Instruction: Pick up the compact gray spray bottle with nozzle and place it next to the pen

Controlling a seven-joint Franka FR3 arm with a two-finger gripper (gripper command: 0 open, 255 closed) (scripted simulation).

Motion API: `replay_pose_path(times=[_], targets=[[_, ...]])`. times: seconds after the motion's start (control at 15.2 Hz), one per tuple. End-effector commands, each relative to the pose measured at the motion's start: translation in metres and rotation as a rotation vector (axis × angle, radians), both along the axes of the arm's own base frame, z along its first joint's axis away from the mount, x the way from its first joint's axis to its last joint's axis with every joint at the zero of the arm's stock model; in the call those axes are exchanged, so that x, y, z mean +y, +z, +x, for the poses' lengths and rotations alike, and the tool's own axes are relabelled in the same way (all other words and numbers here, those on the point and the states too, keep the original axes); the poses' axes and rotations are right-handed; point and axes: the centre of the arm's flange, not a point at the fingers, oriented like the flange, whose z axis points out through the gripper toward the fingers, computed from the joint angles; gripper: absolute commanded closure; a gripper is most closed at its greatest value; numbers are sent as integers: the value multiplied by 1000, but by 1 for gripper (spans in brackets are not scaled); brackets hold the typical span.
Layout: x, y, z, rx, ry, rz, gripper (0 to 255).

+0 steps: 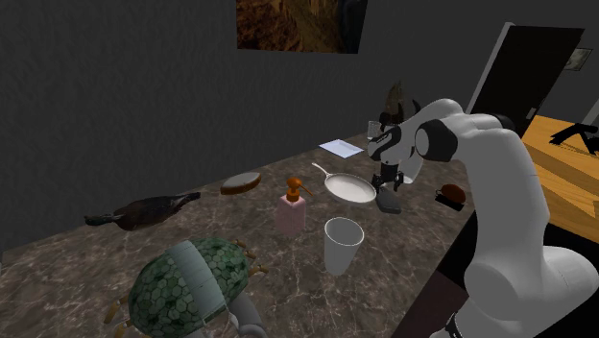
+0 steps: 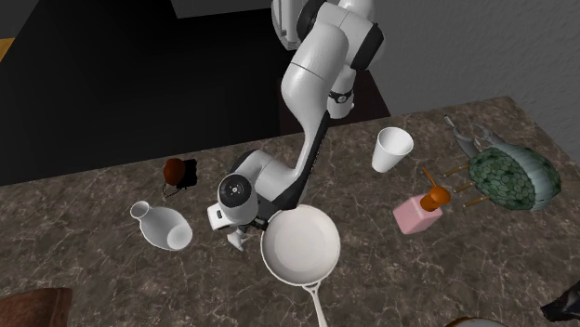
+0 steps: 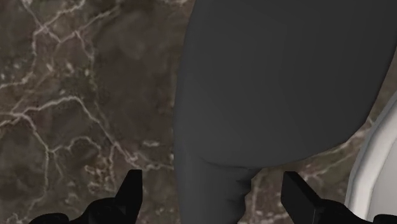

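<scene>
The dark gray spray bottle (image 3: 280, 83) looms right in front of the wrist camera, its narrow part lying between my fingertips. My gripper (image 3: 215, 184) is open, with a gap between each finger and the bottle. In the shoulder view the gripper (image 1: 388, 184) points straight down onto the gray bottle (image 1: 391, 203), which lies on its side on the marble counter just beside the white frying pan (image 1: 351, 188). From the second exterior view, the gripper (image 2: 236, 228) covers most of the bottle (image 2: 238, 242), between the pan (image 2: 299, 243) and a white vase (image 2: 164, 228).
A white cup (image 1: 343, 245), a pink pump dispenser (image 1: 292, 213) and a green-shelled turtle figure (image 1: 187, 283) stand nearer the camera. A brown round object (image 1: 451, 195) sits by the counter edge. A white sheet (image 1: 341, 147) lies at the back.
</scene>
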Motion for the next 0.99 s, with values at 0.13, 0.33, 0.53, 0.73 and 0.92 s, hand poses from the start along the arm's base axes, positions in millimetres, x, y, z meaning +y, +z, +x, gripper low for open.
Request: replay_pose_path(times=[0.13,0.33,0.53,0.73,0.92], targets=[[2,-2,0,2,2,3,255],[2,-3,1,2,2,2,255],[1,-2,2,2,2,2,255],[2,9,0,2,1,3,255],[2,25,0,2,1,3,255]])
